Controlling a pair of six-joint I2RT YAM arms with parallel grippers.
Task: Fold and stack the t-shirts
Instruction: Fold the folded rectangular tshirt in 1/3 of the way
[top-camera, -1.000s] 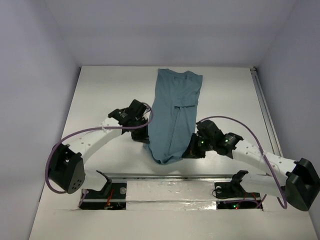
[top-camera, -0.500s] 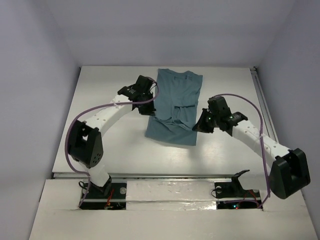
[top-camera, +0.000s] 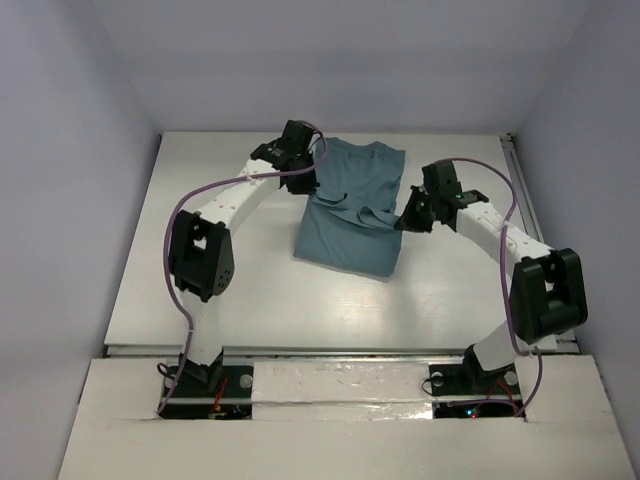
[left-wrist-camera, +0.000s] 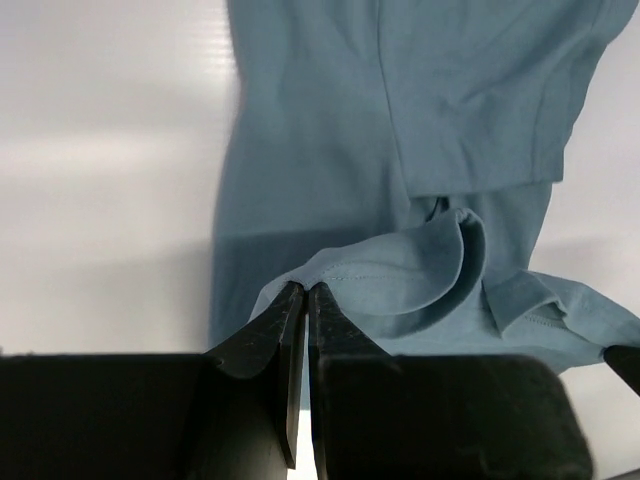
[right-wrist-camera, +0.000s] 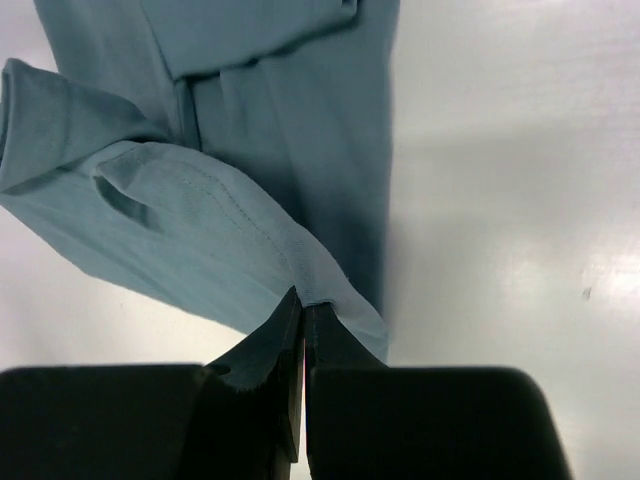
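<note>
Toward the far middle of the white table (top-camera: 220, 290), your teal t-shirt (top-camera: 350, 245) lies with its collar end farthest from the arm bases. At the shirt's left edge, about midway along its length, your left gripper (top-camera: 310, 190) is pinched closed on a fold of hemmed cloth. The wrist view shows the black fingertips (left-wrist-camera: 285, 320) tight together with the hem curling away from them. At the shirt's right edge, directly across, your right gripper (top-camera: 403, 222) is likewise clamped on a stitched hem edge. Between the two grippers a wrinkled ridge of cloth crosses the shirt. Nearer the bases, the shirt lies flat and smooth.
</note>
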